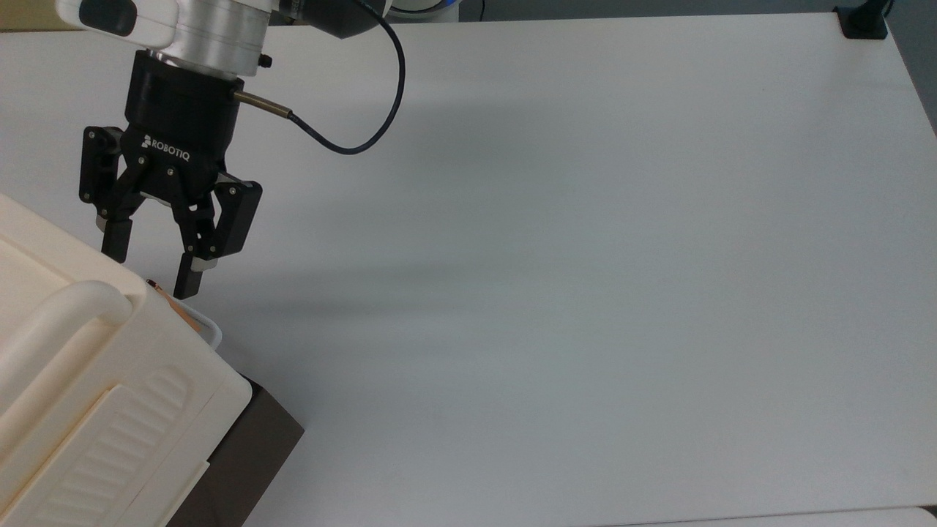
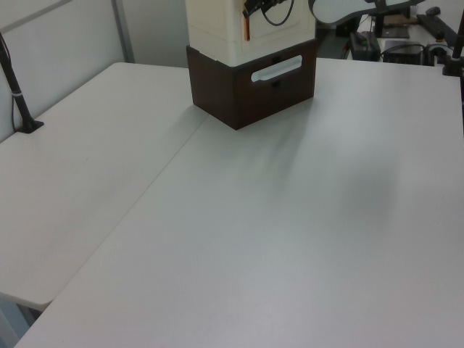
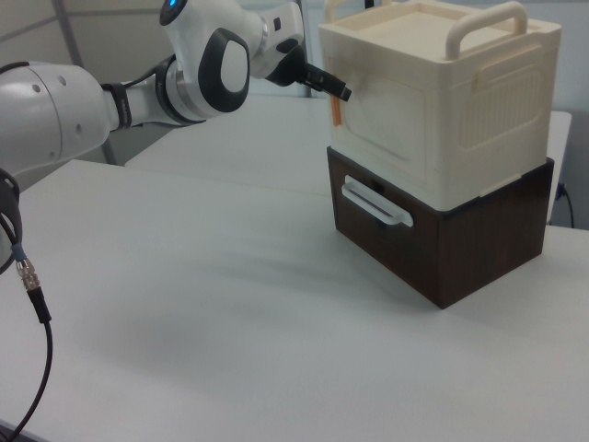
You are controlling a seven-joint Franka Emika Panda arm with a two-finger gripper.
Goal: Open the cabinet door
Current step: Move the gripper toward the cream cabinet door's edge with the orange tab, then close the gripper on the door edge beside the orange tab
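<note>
While the gripper (image 1: pixel 149 269) hovered, fingers (image 1: pixel 188 284) spread | beside the cabinet (image 3: pixel 442 120) corner | cabinet door (image 3: pixel 382 115) shut | counter (image 1: pixel 585 256).

A white table (image 1: pixel 585 293) carries the scene, its surface plain and matte, with a seam in the left view where a second white tabletop (image 2: pixel 80 181) joins it. The cabinet (image 3: pixel 442 138) stands directly on the table near the top view's lower left corner, resting on its dark brown base (image 3: pixel 433 239). A black clamp mount (image 1: pixel 862 22) grips the top view's upper right corner.
</note>
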